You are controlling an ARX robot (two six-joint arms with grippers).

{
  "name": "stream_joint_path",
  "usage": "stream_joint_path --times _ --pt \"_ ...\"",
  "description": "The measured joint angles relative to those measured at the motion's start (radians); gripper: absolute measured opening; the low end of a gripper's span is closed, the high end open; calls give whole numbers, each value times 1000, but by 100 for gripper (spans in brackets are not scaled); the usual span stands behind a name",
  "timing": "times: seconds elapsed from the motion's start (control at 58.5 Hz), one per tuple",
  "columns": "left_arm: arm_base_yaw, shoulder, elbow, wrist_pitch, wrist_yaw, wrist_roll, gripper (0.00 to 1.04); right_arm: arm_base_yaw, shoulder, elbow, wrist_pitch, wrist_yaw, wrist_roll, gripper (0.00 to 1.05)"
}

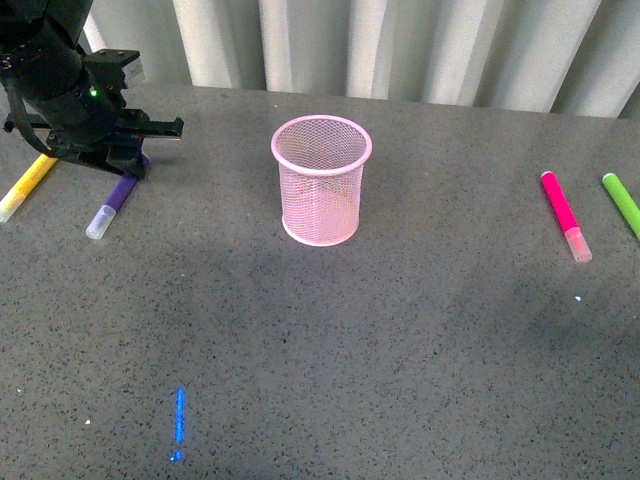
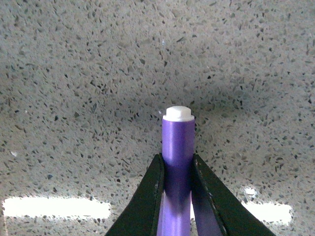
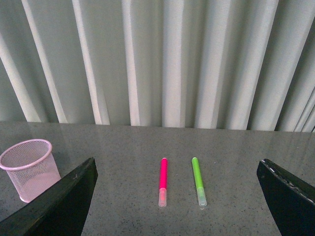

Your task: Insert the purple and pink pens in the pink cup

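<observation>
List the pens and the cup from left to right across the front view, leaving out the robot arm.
yellow marker → purple pen → pink cup → pink pen → green marker
</observation>
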Motion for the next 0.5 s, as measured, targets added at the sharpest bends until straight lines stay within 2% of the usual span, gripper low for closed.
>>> stream_joint_path --times 0.239,0.342,0.496 --pt "-2 -80 -129 98 31 -41 12 0 0 0 0 0 0 98" --pt "-5 -201 -257 317 60 -82 12 0 0 0 0 0 0 98" --pt "-28 -398 -426 663 33 -132 12 0 0 0 0 0 0 98"
